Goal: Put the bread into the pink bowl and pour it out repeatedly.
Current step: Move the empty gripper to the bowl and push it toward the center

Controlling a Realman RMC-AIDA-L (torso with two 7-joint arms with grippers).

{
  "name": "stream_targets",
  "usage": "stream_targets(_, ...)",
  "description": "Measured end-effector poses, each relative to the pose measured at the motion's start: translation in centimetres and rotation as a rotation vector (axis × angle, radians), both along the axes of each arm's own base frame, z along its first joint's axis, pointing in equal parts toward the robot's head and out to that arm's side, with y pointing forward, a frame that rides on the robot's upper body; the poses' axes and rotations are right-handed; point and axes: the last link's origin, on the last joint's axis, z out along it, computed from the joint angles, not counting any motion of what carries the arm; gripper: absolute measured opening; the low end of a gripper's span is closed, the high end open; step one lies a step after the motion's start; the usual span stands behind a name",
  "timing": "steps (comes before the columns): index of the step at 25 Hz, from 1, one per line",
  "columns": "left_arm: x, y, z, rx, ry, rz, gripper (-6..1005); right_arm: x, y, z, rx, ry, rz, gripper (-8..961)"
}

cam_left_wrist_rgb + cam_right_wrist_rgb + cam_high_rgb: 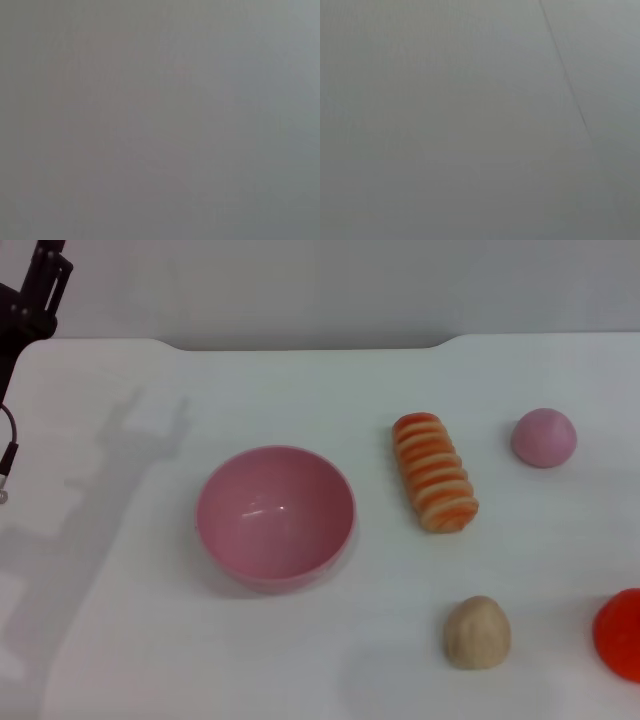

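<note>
The pink bowl stands upright and empty on the white table, left of centre in the head view. Just to its right lies the bread, an orange-and-cream striped loaf, lengthwise on the table and apart from the bowl. A black part of my left arm shows high at the far left corner, well away from both. My right arm is out of view. Both wrist views show only a plain grey surface.
A small pink dome sits at the right behind the bread. A round tan bun lies near the front right, and a red object is cut off at the right edge. The table's back edge runs along the top.
</note>
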Motion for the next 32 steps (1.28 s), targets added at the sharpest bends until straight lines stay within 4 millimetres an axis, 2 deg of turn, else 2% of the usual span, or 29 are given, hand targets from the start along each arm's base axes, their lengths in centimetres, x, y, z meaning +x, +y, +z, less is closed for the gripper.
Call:
stream_targets(18, 0.3, 0.3, -0.3, -0.025, 0.024, -0.016, 682, -0.1, 0.1, -0.1, -0.009, 0.005, 0.009, 592)
stream_targets(23, 0.6, 1.2, -0.5, -0.075, 0.035, -0.019, 682, 0.2, 0.0, -0.4, -0.024, 0.025, 0.004, 592)
stream_targets(26, 0.6, 4.2, -0.4, -0.238, 0.039, 0.053, 683, 0.4, -0.2, -0.6, -0.033, 0.030, -0.008, 592)
stream_targets(28, 0.8, 4.7, -0.4, -0.260, 0.043, 0.062, 683, 0.6, -0.3, -0.8, -0.039, 0.034, -0.016, 592)
stream_targets(30, 1.7, 6.6, 0.5, -0.342, 0.065, 0.086, 683, 0.7, -0.4, -0.8, -0.041, 0.035, -0.020, 591)
stream_targets(32, 1.9, 6.8, 0.7, -0.357, 0.070, 0.087, 682, 0.7, -0.4, -0.8, -0.040, 0.038, -0.024, 591)
